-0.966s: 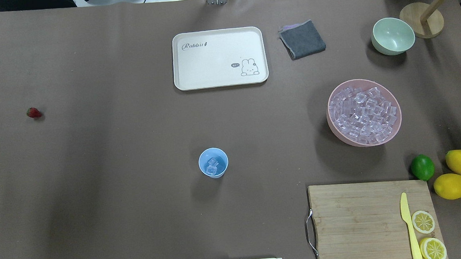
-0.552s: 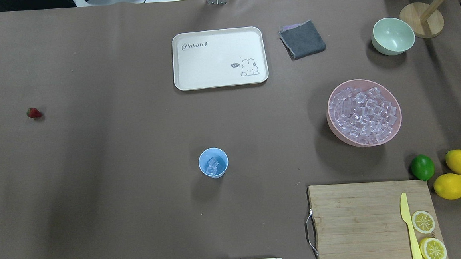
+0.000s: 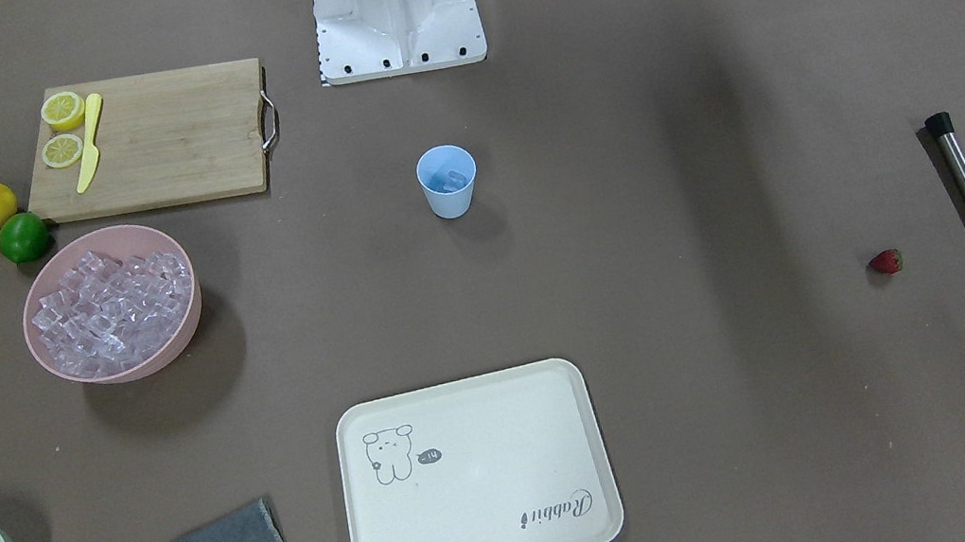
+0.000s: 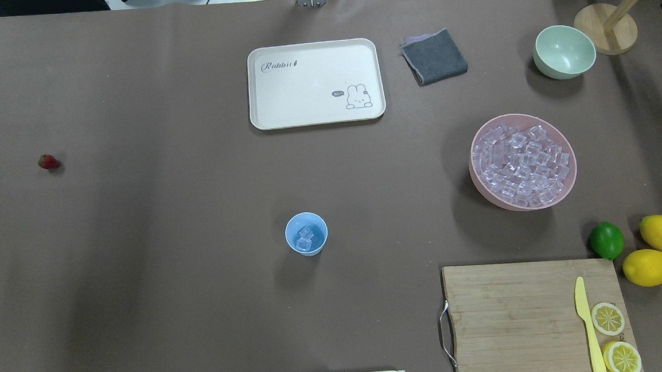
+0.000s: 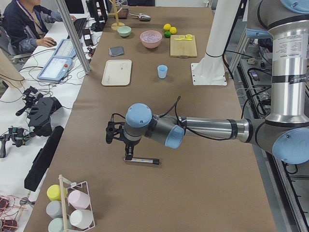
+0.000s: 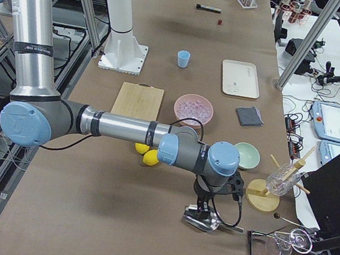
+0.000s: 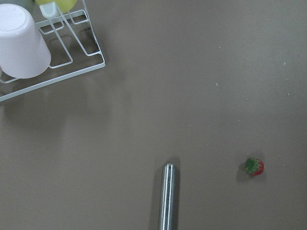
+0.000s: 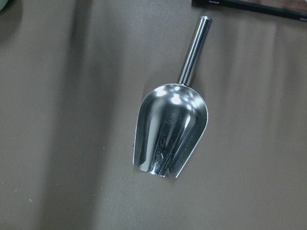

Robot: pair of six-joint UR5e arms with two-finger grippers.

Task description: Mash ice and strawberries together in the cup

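Note:
The light-blue cup (image 4: 306,234) stands upright mid-table with a few ice cubes (image 4: 304,239) inside. More ice (image 4: 522,160) fills the pink bowl (image 4: 571,183) on the right. The strawberry (image 4: 48,162) lies on the table at the far left, and it also shows in the left wrist view (image 7: 254,166) beside a metal muddler (image 7: 167,196). My left gripper (image 5: 128,154) hangs over the muddler's end; it is open. My right gripper (image 6: 201,209) hangs over a metal scoop (image 8: 170,134) off the table's right end; it is open.
A cream tray (image 4: 316,83), a grey cloth (image 4: 433,56) and a pale green bowl (image 4: 564,51) sit at the back. A cutting board (image 4: 523,318) with a yellow knife and lemon slices, two lemons (image 4: 647,267) and a lime (image 4: 607,240) sit front right. A cup rack (image 7: 53,62) stands near the muddler.

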